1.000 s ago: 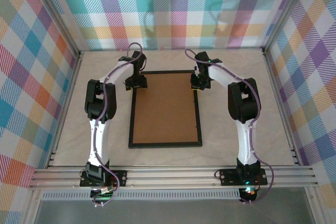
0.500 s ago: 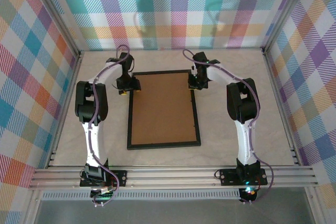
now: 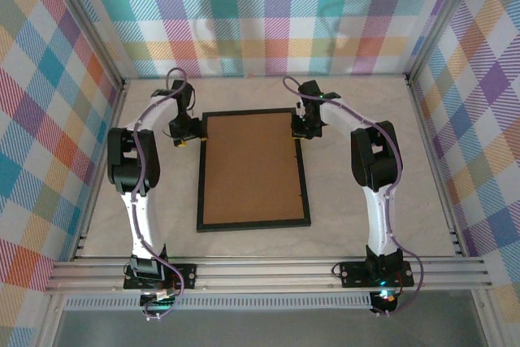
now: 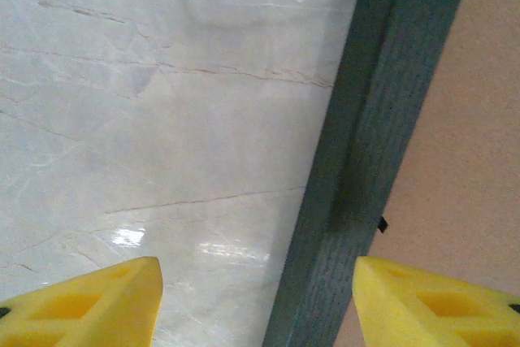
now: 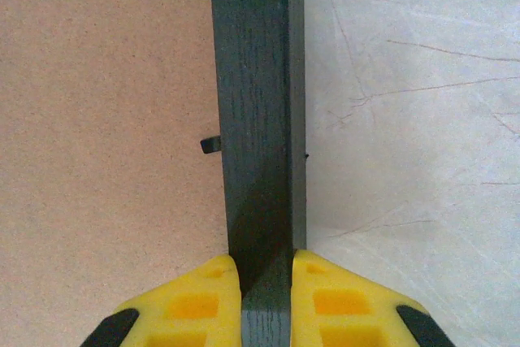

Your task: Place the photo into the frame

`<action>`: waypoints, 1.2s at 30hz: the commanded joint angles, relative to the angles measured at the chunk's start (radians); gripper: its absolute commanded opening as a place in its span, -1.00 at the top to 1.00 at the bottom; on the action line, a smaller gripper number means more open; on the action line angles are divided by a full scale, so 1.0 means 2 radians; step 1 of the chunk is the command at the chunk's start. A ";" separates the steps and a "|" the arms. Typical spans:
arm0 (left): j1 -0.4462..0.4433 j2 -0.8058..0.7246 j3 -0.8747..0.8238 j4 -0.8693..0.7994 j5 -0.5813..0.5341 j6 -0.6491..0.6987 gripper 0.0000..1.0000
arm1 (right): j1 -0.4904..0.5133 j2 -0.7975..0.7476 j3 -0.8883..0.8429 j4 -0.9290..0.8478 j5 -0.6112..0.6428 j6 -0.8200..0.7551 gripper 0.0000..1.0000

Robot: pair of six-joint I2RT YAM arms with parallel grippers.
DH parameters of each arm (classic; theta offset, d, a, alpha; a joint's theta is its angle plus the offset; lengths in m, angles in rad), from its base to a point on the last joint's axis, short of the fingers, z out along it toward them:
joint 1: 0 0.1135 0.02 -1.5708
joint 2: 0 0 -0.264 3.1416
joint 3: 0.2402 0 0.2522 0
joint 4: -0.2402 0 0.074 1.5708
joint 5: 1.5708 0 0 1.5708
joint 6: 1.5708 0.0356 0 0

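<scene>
Beside the far-right corner, from above, the right jaws are clenched on the side rail of the thin black wooden picture frame [image 3: 252,170], which lies face-down on the pale marbled bench [image 3: 422,201], brown fibreboard back up; the left jaws hang released over the rail at the far-left corner. At the left wrist, yellow fingertips [image 4: 89,302] stand apart — the grained rail [image 4: 382,103] between them, nearer the right one. At the right wrist, pads [image 5: 191,298] pinch the rail squarely, a small black tab [image 5: 210,145] just left. The glossy bench looks slippery — I'd close the left jaws level on the rail before lifting.
</scene>
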 commanded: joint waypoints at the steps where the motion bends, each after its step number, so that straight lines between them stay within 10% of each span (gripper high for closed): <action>1: 0.003 0.000 0.009 -0.004 -0.006 0.010 -0.28 | 0.008 0.028 -0.016 -0.015 -0.009 0.004 0.69; 36: 0.003 0.052 0.047 -0.002 0.006 0.017 -0.26 | 0.008 0.032 -0.016 -0.013 -0.017 0.004 0.69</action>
